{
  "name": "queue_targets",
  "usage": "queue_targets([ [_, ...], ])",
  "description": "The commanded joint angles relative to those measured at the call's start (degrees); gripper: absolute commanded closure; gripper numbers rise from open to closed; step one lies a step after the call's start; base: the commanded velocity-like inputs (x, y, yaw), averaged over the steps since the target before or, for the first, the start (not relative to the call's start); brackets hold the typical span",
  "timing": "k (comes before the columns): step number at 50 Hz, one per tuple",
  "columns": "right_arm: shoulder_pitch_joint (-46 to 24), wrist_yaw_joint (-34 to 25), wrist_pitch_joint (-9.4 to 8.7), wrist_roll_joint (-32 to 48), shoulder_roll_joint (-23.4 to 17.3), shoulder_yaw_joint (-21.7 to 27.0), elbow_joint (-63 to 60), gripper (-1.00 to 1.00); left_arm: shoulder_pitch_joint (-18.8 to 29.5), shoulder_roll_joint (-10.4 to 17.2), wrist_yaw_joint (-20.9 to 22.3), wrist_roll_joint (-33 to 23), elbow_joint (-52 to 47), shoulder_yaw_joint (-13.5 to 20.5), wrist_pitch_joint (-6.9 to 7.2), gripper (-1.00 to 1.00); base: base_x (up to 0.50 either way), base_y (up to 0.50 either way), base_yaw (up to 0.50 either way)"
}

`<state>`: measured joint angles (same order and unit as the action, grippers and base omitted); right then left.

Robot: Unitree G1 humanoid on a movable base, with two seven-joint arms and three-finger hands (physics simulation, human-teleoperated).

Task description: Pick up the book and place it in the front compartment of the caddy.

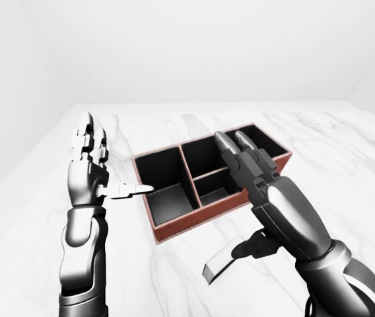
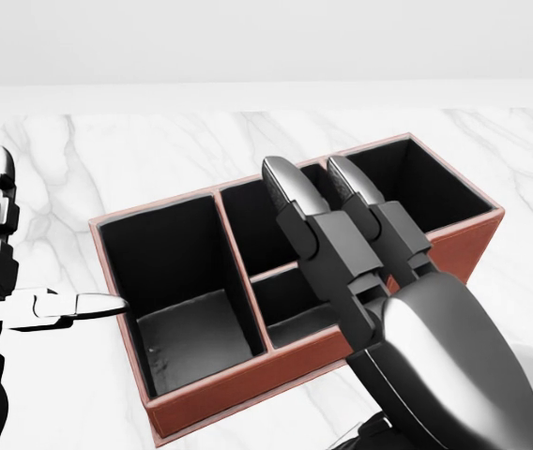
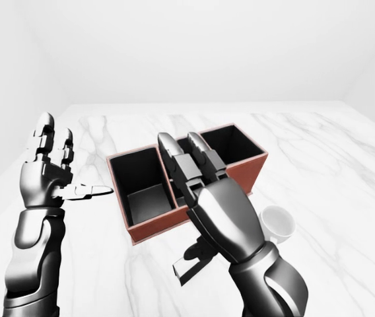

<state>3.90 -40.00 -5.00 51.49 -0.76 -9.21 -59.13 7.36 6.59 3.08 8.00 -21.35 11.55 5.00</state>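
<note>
The red-brown caddy (image 1: 174, 228) with black compartments stands on the marble table. My right hand (image 2: 313, 173) hovers above it, open, its fingers (image 2: 290, 192) stretched straight over the middle compartments. Below that palm, at the bottom side of the caddy in the left-eye view, sits the book (image 1: 217, 264), a pale flat slab. The right thumb (image 1: 253, 247) is at the book's end; whether it grips the book I cannot tell. My left hand (image 1: 108, 165) is raised left of the caddy, open, with its thumb (image 1: 131, 191) pointing at the caddy's left wall.
A white cup (image 3: 276, 221) stands right of my right arm in the right-eye view, near the caddy's right end. The marble table (image 1: 346, 172) stretches around the caddy, and a plain white wall stands beyond its top edge.
</note>
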Motion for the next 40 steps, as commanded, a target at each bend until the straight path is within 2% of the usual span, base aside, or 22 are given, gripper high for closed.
queue_targets([
  [1,0.9,0.0,0.0,2.2,0.4,-0.3,-0.8,-1.0,0.0,-0.1,0.1,-0.1,0.3,-0.1,0.0,-1.0,0.0,0.0,0.0],
  [11,1.8,0.0,0.0,3.4,1.6,0.3,-0.9,-1.0,-0.1,-0.1,0.1,-0.3,0.7,-0.3,0.0,-1.0,0.0,0.0,0.0],
  [22,3.7,0.0,0.0,2.4,0.3,0.3,-0.6,-1.0,-0.3,-0.2,0.1,-0.3,0.3,-0.3,0.0,-1.0,0.0,0.0,0.0],
  [40,5.7,0.0,0.0,2.5,0.3,-0.3,-0.6,-1.0,0.0,-0.1,0.0,-0.2,0.4,-0.2,0.0,-1.0,0.0,0.0,0.0],
])
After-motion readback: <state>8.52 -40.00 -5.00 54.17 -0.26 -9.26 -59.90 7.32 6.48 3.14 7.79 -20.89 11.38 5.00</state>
